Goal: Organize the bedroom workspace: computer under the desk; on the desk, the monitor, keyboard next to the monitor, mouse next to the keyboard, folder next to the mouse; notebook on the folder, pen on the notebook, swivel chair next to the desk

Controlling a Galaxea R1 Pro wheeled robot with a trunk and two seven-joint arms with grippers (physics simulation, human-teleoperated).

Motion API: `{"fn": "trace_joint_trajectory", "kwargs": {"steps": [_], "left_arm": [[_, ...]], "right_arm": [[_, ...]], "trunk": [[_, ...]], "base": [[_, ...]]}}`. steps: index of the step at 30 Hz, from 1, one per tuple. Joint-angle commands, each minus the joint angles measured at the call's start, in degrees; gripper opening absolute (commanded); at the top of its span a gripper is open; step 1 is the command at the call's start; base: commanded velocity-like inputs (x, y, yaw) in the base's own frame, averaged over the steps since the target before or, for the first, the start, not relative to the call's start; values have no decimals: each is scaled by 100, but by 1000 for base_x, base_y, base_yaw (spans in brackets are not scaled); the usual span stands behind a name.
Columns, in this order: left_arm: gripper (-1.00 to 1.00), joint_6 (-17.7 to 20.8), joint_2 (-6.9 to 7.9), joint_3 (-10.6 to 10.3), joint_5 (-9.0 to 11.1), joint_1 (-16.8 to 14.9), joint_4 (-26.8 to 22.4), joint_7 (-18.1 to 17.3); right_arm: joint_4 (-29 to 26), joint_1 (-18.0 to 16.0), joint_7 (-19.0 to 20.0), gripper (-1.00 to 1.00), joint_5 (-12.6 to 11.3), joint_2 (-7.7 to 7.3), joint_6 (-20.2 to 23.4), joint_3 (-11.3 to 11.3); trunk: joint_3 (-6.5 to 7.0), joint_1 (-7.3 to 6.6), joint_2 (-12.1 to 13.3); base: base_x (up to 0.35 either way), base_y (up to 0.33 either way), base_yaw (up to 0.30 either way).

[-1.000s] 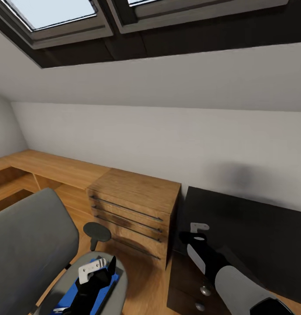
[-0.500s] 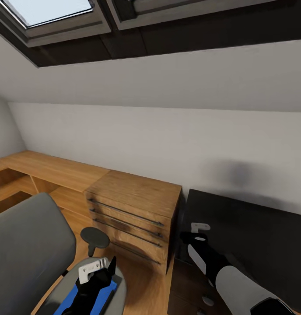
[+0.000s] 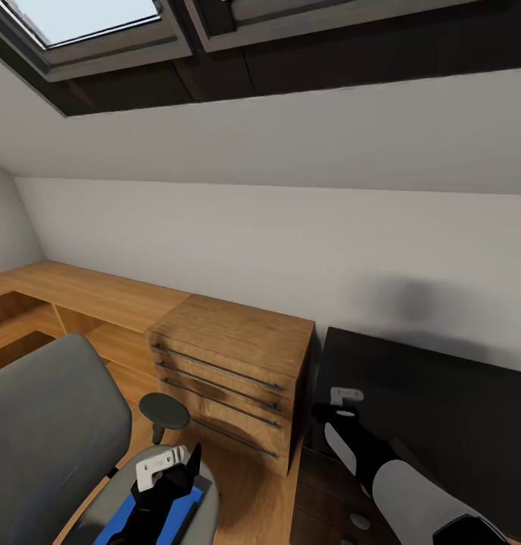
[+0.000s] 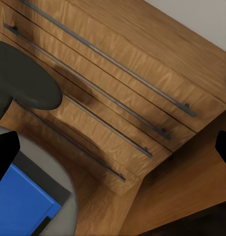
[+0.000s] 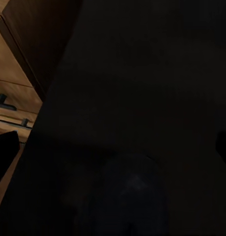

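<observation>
Up front, in the head view, the swivel chair (image 3: 52, 424) fills the 8 o'clock corner, its grey back tall and its round black armrest pad (image 3: 164, 409) standing just beside the seat. The blue folder (image 3: 177, 511) lies flat on that seat at about 7 o'clock, partly covered by the left gripper (image 3: 170, 463), which hangs just above it; whether its fingers are spread or closed cannot be told from here. A light-wood drawer cabinet (image 3: 230, 363) with four long dark handles sits near the centre, against the white wall under the skylights (image 3: 86, 23). The glossy black counter (image 3: 442, 401) spreads toward 4 o'clock, a narrow gap away from the cabinet's side. The right gripper (image 3: 344, 395) hovers over the counter's near corner, on a black and white arm coming from 5 o'clock.

Next, the left wrist view looks onto the cabinet's drawer fronts, the armrest pad, the grey seat rim and a corner of the folder. Both black fingertips (image 4: 4, 152) sit at opposite edges, far apart, so the gripper is open and holds nothing.

Last, the right wrist view shows the dark counter top beside the cabinet's drawers. Its fingertips (image 5: 4, 150) also stand wide apart and empty.
</observation>
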Motion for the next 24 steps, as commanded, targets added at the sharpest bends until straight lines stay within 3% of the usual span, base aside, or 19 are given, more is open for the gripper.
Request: {"fn": "trace_joint_trajectory", "kwargs": {"steps": [1, 16, 24], "left_arm": [[100, 22, -1, -3, 48, 0, -11, 34], [100, 57, -5, 6, 68, 0, -11, 34], [100, 75, -5, 14, 82, 0, -11, 35]], "right_arm": [[-12, -4, -48, 100, -41, -5, 80, 48], [-17, -6, -37, 100, -70, -23, 462, -83], [-17, -7, -34, 100, -67, -23, 495, -173]], "trunk": [[-6, 1, -4], [-6, 1, -4], [-149, 176, -325]], "base": [[0, 0, 0], [0, 0, 0], [0, 0, 0]]}}
